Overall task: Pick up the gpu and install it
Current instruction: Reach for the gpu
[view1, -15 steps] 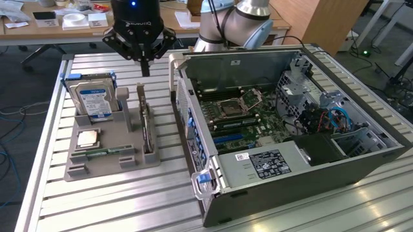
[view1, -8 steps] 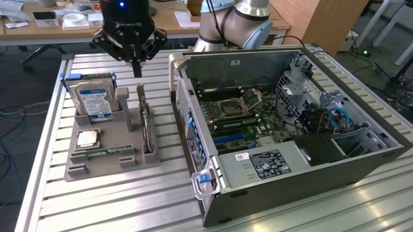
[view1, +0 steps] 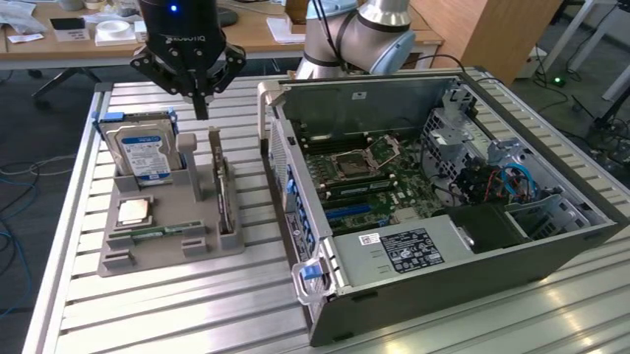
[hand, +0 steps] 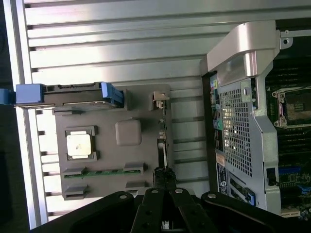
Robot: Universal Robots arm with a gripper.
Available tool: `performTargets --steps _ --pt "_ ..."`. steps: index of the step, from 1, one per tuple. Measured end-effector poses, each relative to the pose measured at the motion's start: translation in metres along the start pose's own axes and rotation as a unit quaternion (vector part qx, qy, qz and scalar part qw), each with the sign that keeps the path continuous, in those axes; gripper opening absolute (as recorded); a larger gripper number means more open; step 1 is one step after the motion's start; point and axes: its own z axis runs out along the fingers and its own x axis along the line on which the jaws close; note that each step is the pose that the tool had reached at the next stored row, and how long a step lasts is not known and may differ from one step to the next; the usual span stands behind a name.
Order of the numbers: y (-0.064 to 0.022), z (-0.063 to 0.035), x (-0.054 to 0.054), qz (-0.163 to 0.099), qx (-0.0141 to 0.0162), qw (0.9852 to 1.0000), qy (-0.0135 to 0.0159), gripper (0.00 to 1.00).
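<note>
The gpu (view1: 224, 188) stands on its edge in a slot along the right side of the grey holder tray (view1: 167, 251), in the exterior view's left half. From the wrist it appears edge-on as a thin dark strip (hand: 163, 141) with a metal bracket at its far end. My gripper (view1: 202, 110) hangs above the tray's far end, a little above and to the left of the gpu's far end. Its black fingers (hand: 154, 208) are shut together with nothing between them, and their tips sit over the gpu's near end in the wrist view.
The tray also holds an upright hard drive in a blue caddy (view1: 143, 147), a CPU (view1: 135, 212) and a RAM stick (view1: 158, 231). An open computer case (view1: 551, 251) with its motherboard (view1: 364, 177) exposed lies to the right on the slatted metal table (view1: 177, 310).
</note>
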Motion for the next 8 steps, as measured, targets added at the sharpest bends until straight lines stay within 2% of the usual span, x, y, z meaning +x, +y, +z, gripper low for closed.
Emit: performTargets --steps 8 --pt "-0.0024 -0.0001 -0.0001 0.000 0.0000 1.0000 0.0000 0.11"
